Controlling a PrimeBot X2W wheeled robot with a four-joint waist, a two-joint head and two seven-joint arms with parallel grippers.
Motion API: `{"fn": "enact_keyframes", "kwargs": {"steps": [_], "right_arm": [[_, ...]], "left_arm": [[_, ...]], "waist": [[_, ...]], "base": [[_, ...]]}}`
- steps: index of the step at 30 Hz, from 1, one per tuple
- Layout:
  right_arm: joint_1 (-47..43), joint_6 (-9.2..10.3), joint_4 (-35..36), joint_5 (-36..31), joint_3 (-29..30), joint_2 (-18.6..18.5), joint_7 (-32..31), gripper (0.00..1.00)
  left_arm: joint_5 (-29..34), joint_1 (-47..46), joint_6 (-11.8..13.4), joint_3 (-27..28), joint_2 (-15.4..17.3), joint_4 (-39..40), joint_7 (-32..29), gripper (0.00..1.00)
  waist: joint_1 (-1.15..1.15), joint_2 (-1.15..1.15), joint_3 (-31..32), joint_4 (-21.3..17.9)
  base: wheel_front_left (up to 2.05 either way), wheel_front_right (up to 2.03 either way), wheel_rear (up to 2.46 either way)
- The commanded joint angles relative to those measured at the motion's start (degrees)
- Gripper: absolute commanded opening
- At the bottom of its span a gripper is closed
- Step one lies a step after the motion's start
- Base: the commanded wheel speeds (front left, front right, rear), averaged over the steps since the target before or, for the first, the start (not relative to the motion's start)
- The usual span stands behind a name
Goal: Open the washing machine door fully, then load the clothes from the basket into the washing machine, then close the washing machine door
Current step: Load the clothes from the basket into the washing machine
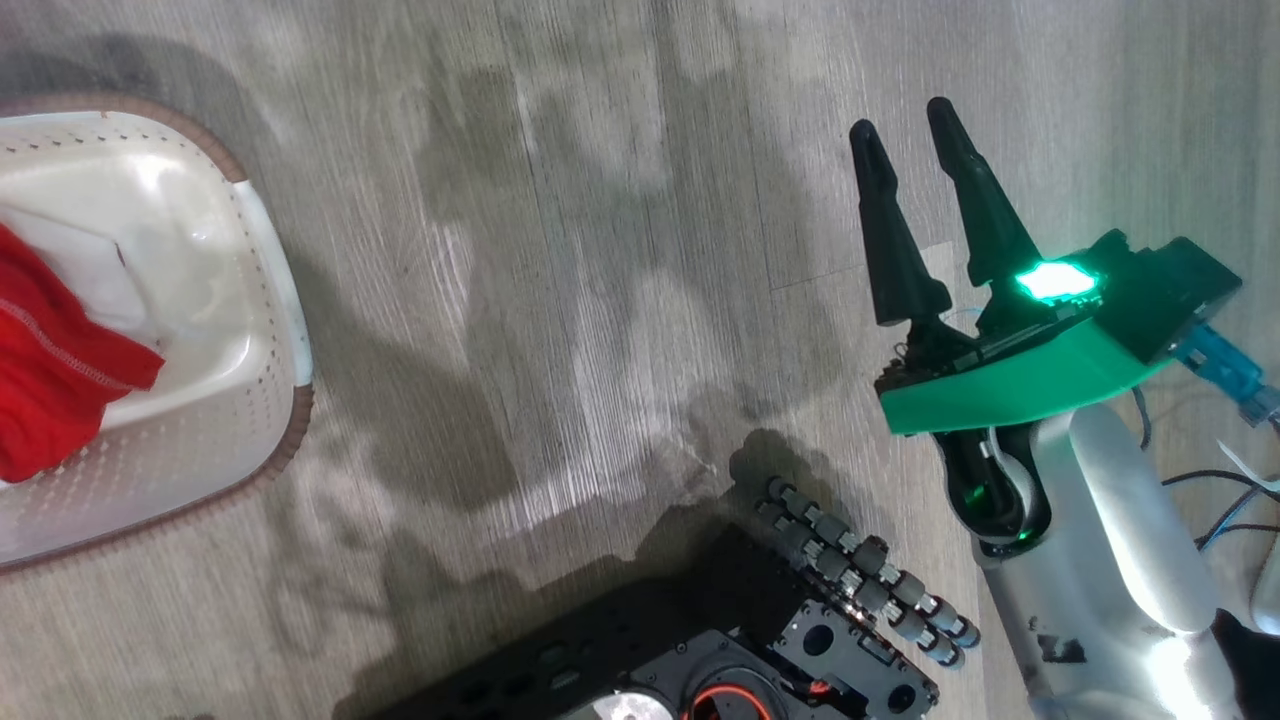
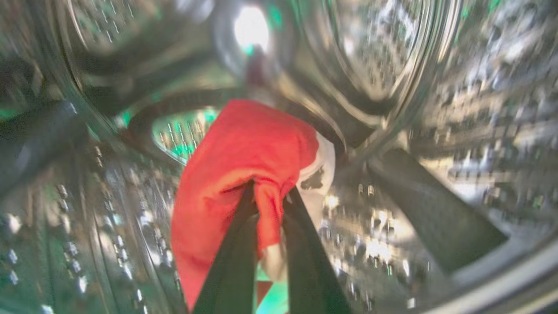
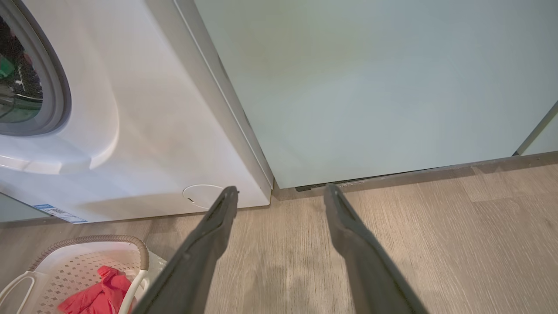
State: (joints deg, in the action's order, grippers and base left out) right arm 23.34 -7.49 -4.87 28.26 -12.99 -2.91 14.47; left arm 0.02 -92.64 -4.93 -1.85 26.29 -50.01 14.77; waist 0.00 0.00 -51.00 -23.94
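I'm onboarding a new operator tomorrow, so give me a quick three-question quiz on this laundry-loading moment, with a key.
1. True or false: red fabric lies in the basket.
2. Pick one. The left gripper, reaching into the drum, is: A) open and empty; B) shut on the clothes; C) shut on a basket handle.
3. Fill the gap: the right gripper hangs over the floor with its jaws ____.

Key: 1 true; 2 B; 3 open.
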Motion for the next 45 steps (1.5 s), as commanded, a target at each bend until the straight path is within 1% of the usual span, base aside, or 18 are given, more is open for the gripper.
{"fn": "enact_keyframes", "kwargs": {"steps": [1,5,9,10,11,12,20,26,34,45], "right_arm": [[-1.5,0.0,1.5,0.3,-0.7,0.0,0.5,1.0],[-1.3,0.0,1.5,0.5,-1.0,0.0,0.5,1.0],[-1.0,0.0,1.4,0.7,-1.3,0.0,0.5,1.0],[-0.9,0.0,1.4,0.8,-1.4,0.0,0.5,1.0],[-0.8,0.0,1.3,0.9,-1.3,0.0,0.5,1.0],[-0.8,0.0,1.3,0.8,-1.3,0.0,0.5,1.0],[-0.5,0.0,1.0,0.4,-0.6,0.0,0.5,1.0],[-0.5,0.0,0.9,-0.9,0.9,0.0,0.5,1.0],[-1.1,0.0,0.9,-4.2,3.4,0.0,0.5,1.0],[-3.8,0.0,0.2,-9.1,6.9,-0.3,0.5,1.0]], "left_arm": [[0.5,-1.4,-0.3,-0.4,2.3,0.2,0.2,0.0],[1.0,-3.2,-0.7,-2.0,2.4,-3.7,0.2,0.0],[0.8,-4.7,-0.7,-2.5,2.4,-5.4,0.2,0.0],[0.8,-4.9,-0.5,-2.6,2.4,-5.4,0.2,0.33],[0.8,-5.0,-0.4,-2.7,2.3,-5.3,0.2,0.76],[0.6,-4.9,-0.3,-2.7,2.3,-5.3,0.2,1.0],[-0.3,-3.5,-0.1,-3.1,1.9,-4.6,0.2,1.0],[-1.3,-0.2,-0.3,-3.5,0.8,-3.2,0.2,1.0],[-4.2,8.1,-0.7,-3.1,-2.8,0.7,0.2,1.0],[-7.5,24.3,-1.3,-1.8,-8.5,7.4,0.2,1.0]], "waist": [[0.0,0.0,-0.2,0.0],[0.0,0.0,-0.7,0.0],[0.0,0.0,-0.9,-0.1],[0.0,0.0,-0.9,-0.1],[0.0,0.0,-0.9,-0.1],[0.0,0.0,-0.8,-0.1],[0.0,0.0,0.4,0.4],[0.0,0.0,2.7,1.8],[0.0,0.0,8.2,5.4],[0.0,0.0,18.2,11.3]], "base": [[0.0,0.0,0.0],[0.0,0.0,0.0],[0.0,0.0,0.0],[0.0,0.0,0.0],[0.0,0.0,0.0],[0.0,0.0,0.0],[0.0,0.0,0.0],[0.0,0.0,0.0],[0.0,0.0,0.0],[0.0,0.0,0.0]]}}
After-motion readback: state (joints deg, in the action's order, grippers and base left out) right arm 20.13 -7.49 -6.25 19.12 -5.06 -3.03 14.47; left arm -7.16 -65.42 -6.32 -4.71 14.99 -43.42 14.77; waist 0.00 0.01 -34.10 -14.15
